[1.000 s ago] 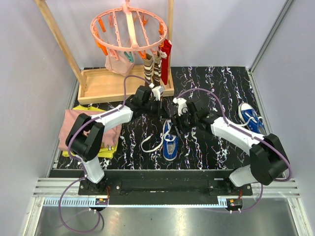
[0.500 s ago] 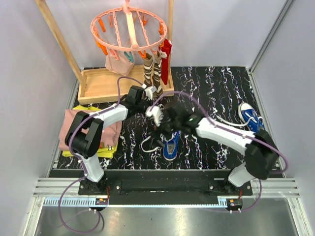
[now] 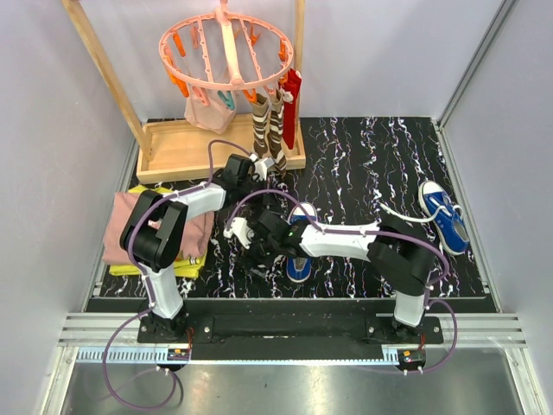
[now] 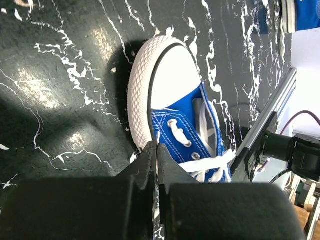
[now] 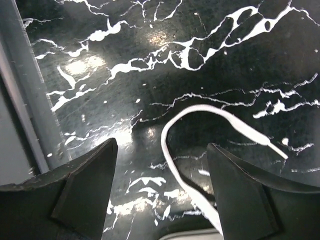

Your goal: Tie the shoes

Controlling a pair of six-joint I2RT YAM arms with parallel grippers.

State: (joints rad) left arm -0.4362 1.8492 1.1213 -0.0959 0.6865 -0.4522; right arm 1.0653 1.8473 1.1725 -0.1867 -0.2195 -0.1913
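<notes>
Across the black marbled worktop [image 3: 363, 147], the biggest change is the right arm [image 3: 346, 238]. A second ago it reached out beyond the toe of the near shoe; now it has swung far over to the left and lies across that shoe in the overhead view, hiding most of it. The left arm [image 3: 203, 201] has barely shifted, drawing back a little to the left.

The near shoe [image 4: 165, 85] sits at the middle of the worktop, toe cap pointing away from the bases, its laces crossed but loose. The second shoe [image 3: 442, 214] lies well apart at the right edge, untouched.

The right hand [image 5: 161, 145] now hovers low with its jaws spread wide and empty. A loose loop of white lace [image 5: 164, 142] lies flat on the worktop between them. The left hand [image 4: 157, 147] is pinched fully shut near the shoe's side; a thin white sliver shows at its tips, but I cannot tell whether that is lace.

By my reading, the right hand is lined up to take the free lace, and no knot is formed yet.
</notes>
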